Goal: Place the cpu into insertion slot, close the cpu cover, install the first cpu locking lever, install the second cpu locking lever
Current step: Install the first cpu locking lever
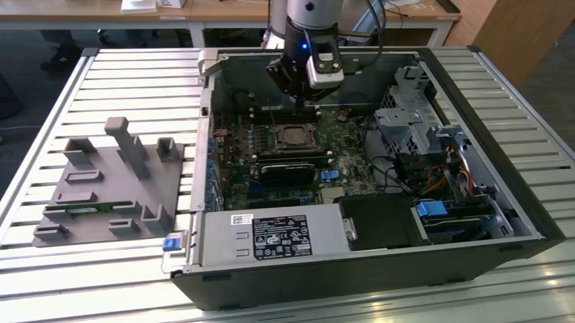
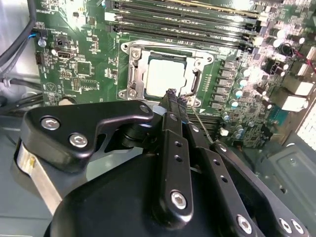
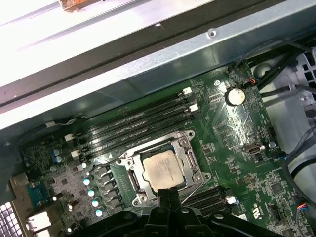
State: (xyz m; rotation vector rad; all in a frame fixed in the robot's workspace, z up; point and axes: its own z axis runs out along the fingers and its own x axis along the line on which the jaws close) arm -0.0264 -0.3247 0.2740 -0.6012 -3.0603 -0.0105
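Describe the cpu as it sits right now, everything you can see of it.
The cpu is a small flat square chip with a dull, pale silver-grey metal top. It lies flat, face up, in the insertion slot on the green board, beside the long memory slots. The silvery cpu cover frames its edges. The gripper, fingers together, hovers by one edge; contact with the chip cannot be told.

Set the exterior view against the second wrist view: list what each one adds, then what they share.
Exterior view: the open computer case, its power supply, and a grey fixture tray on the exterior view's left. Second wrist view: capacitors beside the insertion slot and screw heads on the hand's black links. Both: the hand above the motherboard and the cpu seated in the insertion slot.
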